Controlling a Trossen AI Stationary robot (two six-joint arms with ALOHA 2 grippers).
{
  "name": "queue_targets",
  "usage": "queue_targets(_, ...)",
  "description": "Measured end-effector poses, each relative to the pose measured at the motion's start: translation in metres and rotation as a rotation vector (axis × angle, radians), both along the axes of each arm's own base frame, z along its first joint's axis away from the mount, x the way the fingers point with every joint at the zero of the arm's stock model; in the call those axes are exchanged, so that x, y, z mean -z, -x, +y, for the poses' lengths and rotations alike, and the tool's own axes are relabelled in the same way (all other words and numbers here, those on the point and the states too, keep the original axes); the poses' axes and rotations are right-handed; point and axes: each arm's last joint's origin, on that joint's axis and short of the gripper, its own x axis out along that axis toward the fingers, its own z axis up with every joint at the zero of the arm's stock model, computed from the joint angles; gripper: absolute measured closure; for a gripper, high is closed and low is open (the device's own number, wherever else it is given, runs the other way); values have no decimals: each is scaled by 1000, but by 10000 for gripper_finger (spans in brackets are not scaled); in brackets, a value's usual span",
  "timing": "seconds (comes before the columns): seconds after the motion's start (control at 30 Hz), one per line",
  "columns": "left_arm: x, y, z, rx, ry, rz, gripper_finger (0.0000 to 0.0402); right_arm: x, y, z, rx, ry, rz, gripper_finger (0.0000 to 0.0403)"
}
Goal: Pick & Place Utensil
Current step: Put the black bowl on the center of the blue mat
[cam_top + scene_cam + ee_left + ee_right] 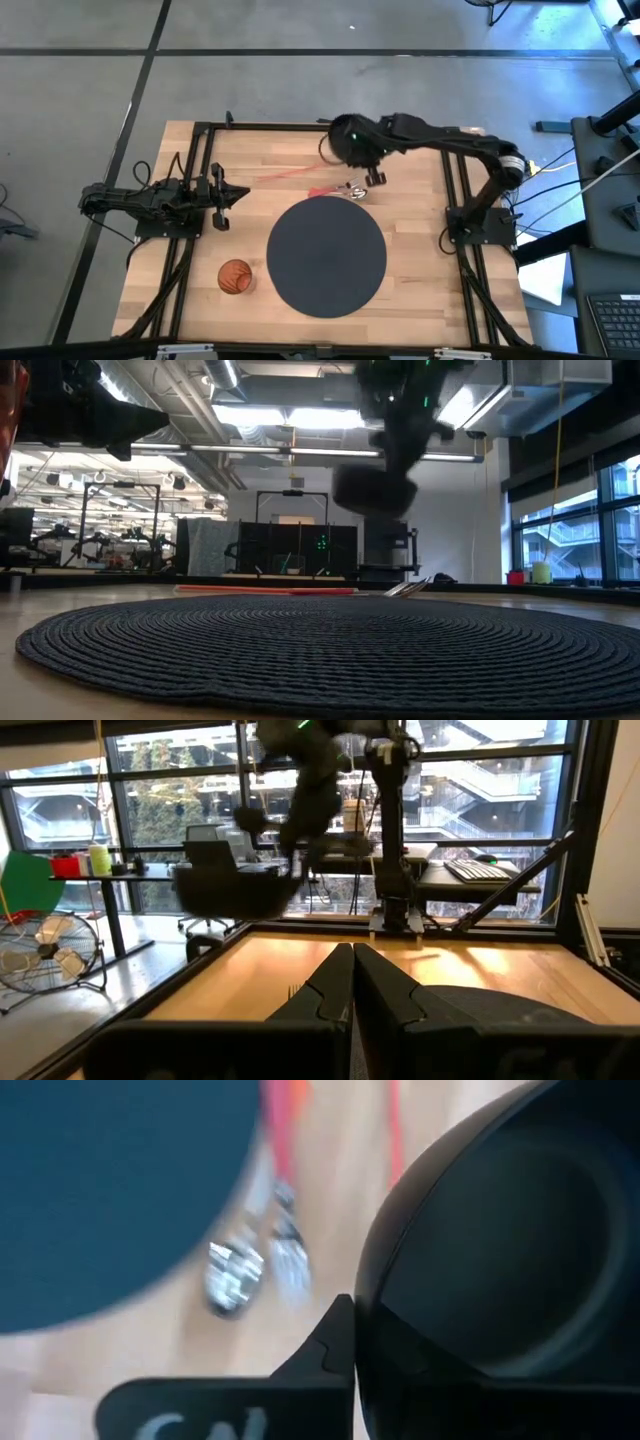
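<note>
We see the right gripper (374,178) raised above the far part of the wooden table (420,250), with a black bowl (352,141) clamped by its rim between the closed fingers. In the right wrist view the fingers (335,1345) meet over the bowl's edge and the bowl's dark hollow fills the space beside them. In the low view the bowl (374,490) hangs clear of the tabletop, tilted, under the arm.

Just below and beside this gripper, toward the table's middle, lie the utensils: a spoon (233,1275) and a fork (291,1260) with metal heads and red handles (285,176). The heads rest on the bare wood at the far edge of the round dark woven placemat (325,257), and the handles run away from the gripper toward the left arm. From the low view we see them (408,588) lying flat just beyond the mat's far rim.

The left gripper (232,195) waits raised at the left side of the table, well apart from the utensils, its fingers (335,990) pressed together on nothing. An orange ball-like object (235,276), which we cannot identify further, sits on the near side of it, just beside the mat.
</note>
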Motion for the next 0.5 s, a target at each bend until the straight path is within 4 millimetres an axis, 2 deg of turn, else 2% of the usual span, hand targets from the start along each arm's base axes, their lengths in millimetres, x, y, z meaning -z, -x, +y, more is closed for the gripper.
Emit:
queue_targets(0.07,0,0,0,0,0,0,398,-11,-2,21,-40,-19,-37,399)
queue_targets(0.2,0,0,0,0,0,0,398,-16,-8,63,-119,-42,-51,399)
queue_targets(0.33,0,0,0,0,0,0,398,-10,-11,100,-198,-65,-42,399)
queue_targets(0.5,0,0,0,0,0,0,398,8,-14,143,-311,-75,-66,399)
